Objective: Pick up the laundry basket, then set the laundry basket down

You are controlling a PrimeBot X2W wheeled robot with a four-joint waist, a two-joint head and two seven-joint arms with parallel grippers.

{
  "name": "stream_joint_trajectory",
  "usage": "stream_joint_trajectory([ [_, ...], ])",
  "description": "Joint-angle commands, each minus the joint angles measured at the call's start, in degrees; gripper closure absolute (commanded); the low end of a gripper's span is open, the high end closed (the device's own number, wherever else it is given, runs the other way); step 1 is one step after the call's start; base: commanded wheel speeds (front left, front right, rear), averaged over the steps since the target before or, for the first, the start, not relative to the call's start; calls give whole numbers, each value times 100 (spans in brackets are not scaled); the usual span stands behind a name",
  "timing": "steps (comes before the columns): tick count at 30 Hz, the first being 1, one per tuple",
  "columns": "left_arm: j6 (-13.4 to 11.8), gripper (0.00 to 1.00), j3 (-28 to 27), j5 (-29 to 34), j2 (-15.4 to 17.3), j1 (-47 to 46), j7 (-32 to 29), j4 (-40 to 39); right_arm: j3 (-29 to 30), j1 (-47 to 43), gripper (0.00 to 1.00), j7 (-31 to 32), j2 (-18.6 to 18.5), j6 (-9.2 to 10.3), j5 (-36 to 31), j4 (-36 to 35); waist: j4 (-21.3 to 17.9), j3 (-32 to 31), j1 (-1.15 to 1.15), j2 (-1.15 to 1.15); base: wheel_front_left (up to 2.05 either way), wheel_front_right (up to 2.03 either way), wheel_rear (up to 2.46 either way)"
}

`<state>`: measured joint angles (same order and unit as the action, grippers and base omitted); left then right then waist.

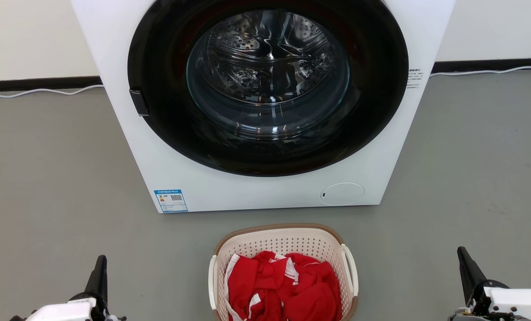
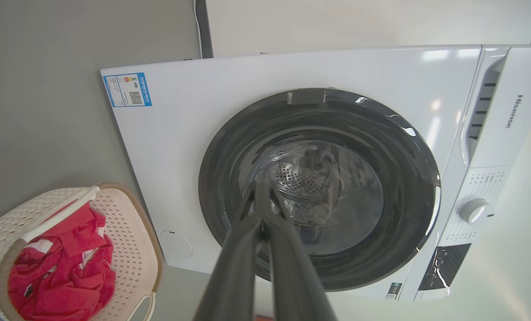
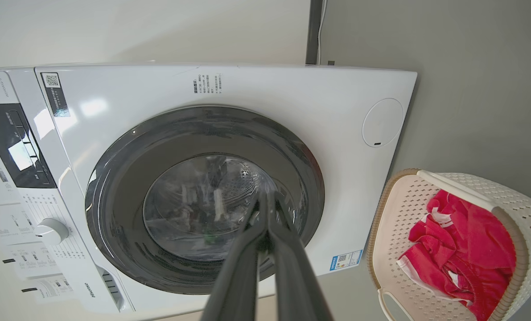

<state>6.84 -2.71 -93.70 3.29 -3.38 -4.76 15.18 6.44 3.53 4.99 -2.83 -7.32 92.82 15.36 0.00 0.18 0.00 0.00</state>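
Note:
The laundry basket (image 1: 287, 243) stands on the grey floor right in front of the washer, cream-white and perforated, with a brown rim and white side handles. Red and white clothing (image 1: 283, 290) fills it. It also sits at the lower left of the left wrist view, laundry basket (image 2: 131, 232), and at the lower right of the right wrist view, laundry basket (image 3: 394, 214). My left gripper (image 1: 101, 261) is at the lower left, well apart from the basket, shut and empty. My right gripper (image 1: 462, 253) is at the lower right, equally far off, shut and empty. Both point toward the washer.
A white front-loading washer (image 1: 180, 178) with a closed dark round door (image 1: 267, 84) stands directly behind the basket. A white cable (image 1: 42, 91) runs along the wall base. Open grey floor (image 1: 60, 187) lies on both sides of the basket.

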Motion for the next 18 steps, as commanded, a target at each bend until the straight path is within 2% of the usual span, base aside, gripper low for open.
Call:
stream_joint_trajectory([
  [1,65,100,-193,-3,94,-265,-22,-122,-99,255,100,64,-83,-17,23,-140,0,0,0,0,0,0,0],
  [18,65,100,-229,27,69,-268,-51,-120,-76,257,100,82,-67,-17,4,-139,0,0,0,0,0,0,0],
])
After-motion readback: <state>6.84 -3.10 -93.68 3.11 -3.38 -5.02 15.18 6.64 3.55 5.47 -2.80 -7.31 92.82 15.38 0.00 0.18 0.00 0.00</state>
